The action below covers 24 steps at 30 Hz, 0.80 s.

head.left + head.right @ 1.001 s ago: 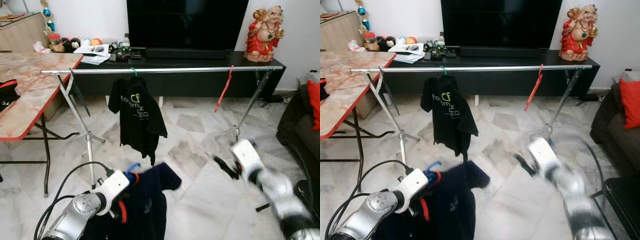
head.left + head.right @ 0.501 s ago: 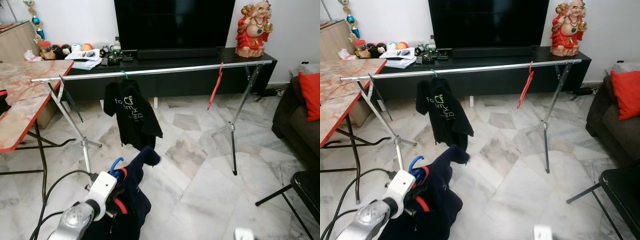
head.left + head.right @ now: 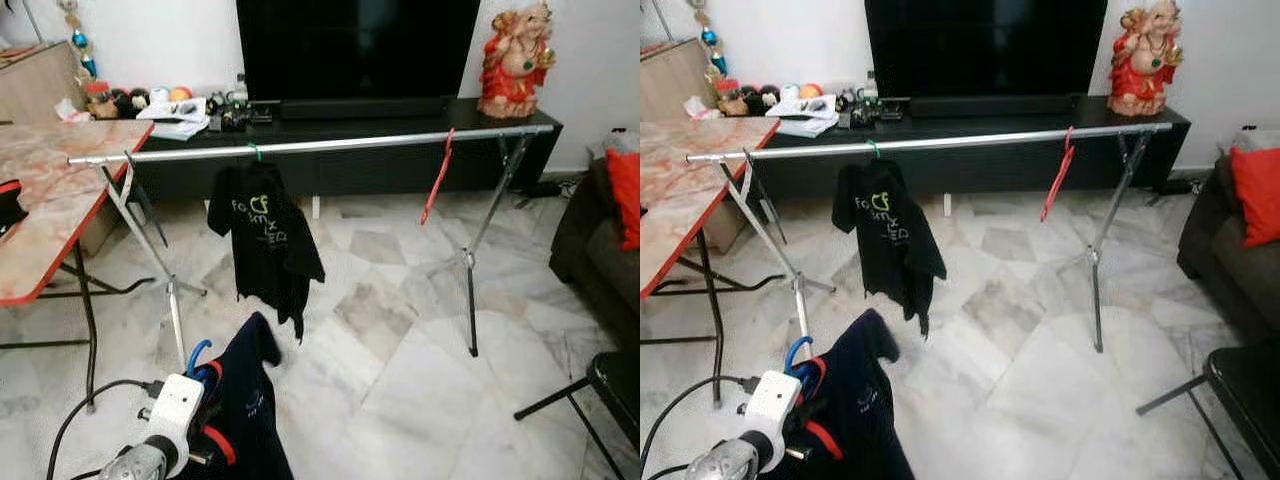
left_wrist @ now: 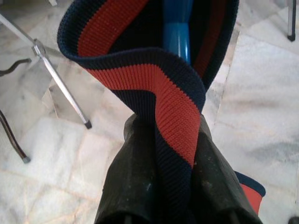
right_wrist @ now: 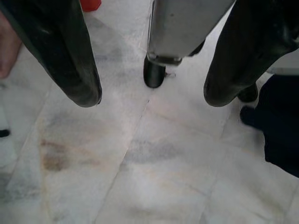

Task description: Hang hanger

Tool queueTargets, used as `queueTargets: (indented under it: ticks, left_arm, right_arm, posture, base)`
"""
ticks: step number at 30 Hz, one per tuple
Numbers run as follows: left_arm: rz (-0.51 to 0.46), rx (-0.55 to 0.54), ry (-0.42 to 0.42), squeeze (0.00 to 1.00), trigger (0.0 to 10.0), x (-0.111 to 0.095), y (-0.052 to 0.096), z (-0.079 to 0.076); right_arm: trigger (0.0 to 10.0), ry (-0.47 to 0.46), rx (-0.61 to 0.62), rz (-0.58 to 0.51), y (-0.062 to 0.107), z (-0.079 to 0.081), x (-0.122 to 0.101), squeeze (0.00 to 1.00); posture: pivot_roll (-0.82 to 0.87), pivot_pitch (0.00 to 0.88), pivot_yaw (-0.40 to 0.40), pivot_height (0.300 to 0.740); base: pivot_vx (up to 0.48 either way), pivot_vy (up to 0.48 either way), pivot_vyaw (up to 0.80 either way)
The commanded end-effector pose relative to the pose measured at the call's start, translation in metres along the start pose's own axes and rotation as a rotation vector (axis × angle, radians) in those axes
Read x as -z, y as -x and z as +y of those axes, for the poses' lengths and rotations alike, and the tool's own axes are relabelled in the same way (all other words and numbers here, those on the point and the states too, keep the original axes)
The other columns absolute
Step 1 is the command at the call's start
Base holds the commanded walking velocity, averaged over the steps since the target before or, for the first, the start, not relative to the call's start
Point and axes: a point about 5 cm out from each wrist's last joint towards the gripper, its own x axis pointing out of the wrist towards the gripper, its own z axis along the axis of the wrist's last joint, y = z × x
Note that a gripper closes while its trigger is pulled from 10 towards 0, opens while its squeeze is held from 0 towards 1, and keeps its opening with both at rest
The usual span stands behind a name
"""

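On my left a marble-patterned folding table is standing beside the rail's near end, and low before it my left gripper is pinching the red-and-navy collar of a navy shirt that is riding on a blue hanger, well below the rail. Ahead, a long silver clothes rail is spanning the marble floor before a black TV cabinet, already carrying a black T-shirt on a green hanger and, further right, a bare red hanger. My right gripper is hanging over the floor with its fingers spread apart.
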Motion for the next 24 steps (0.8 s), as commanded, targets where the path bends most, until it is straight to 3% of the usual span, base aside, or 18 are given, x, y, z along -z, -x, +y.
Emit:
queueTargets:
  ticks: [1,8,13,24]
  left_arm:
    - [-0.047,-0.025,-0.007,0.0,10.0,-0.013,-0.002,0.006]
    - [-0.05,-0.08,0.009,0.0,10.0,-0.015,-0.004,0.016]
    - [-0.06,-0.105,0.012,0.0,10.0,-0.019,-0.005,0.022]
    - [-0.066,-0.126,0.015,0.0,10.0,-0.022,-0.006,0.029]
  right_arm:
    - [10.0,0.005,-0.007,-0.019,-0.001,0.004,-0.007,0.0]
    - [10.0,0.001,-0.031,-0.016,-0.001,0.009,-0.009,0.0]
    - [10.0,0.064,-0.064,-0.028,-0.001,0.014,-0.014,0.0]
    - [10.0,0.072,-0.097,-0.037,-0.001,0.024,-0.016,0.0]
  posture:
    - [0.14,0.0,0.048,0.74]
    - [0.15,0.0,0.05,0.74]
    - [0.17,0.0,0.04,0.74]
    - [0.17,0.0,0.051,0.74]
  base:
    - [0.379,0.0,0.0]
    - [0.41,0.0,0.0]
    - [0.425,0.0,0.0]
    - [0.328,0.0,0.51]
